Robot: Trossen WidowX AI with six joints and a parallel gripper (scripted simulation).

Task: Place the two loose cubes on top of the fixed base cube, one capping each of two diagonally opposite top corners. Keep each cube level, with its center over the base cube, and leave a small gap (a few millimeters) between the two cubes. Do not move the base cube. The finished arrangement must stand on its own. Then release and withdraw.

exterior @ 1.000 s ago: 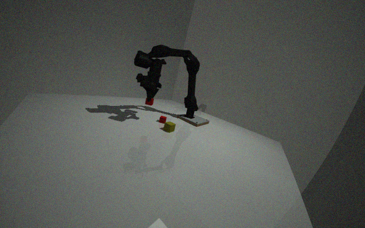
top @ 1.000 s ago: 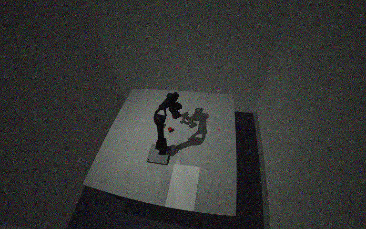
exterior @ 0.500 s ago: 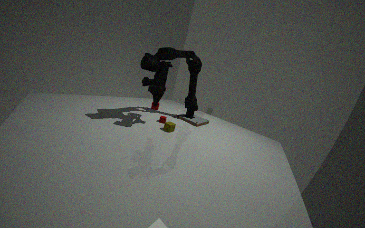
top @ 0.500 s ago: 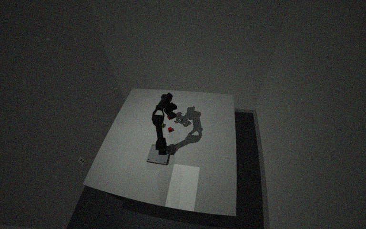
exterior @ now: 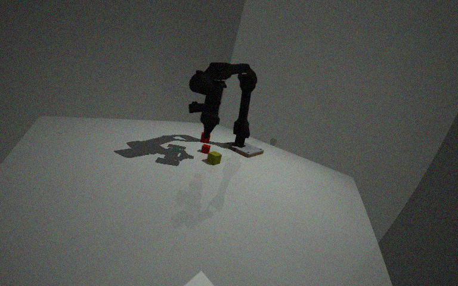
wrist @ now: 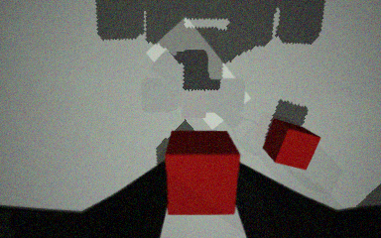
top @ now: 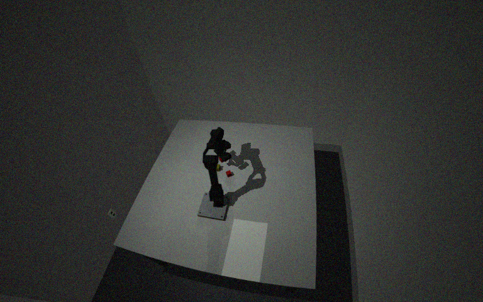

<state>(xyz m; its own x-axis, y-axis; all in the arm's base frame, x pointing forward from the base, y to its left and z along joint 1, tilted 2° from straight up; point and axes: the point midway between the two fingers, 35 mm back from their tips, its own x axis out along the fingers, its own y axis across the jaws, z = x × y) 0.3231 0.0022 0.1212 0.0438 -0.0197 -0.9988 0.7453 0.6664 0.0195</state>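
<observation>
The hand (exterior: 206, 131) grips 1 red cube (exterior: 204, 137), held level above the worktop (exterior: 101, 202). The second red cube (exterior: 205, 148) lies loose on the worktop just below and beside the hand. The yellow base cube (exterior: 214, 157) sits a little beyond that, with nothing on top. By my judgement, 0 of 2 placements are done: both corner caps, the gap between them, and the release remain.

From above, the arm (top: 213, 167) hides most of the held red cube (top: 221, 159) under the gripper (top: 221, 156), and most of the yellow base cube (top: 218, 167) nearby; in the wrist view both fingers are cut off at the bottom edge
</observation>
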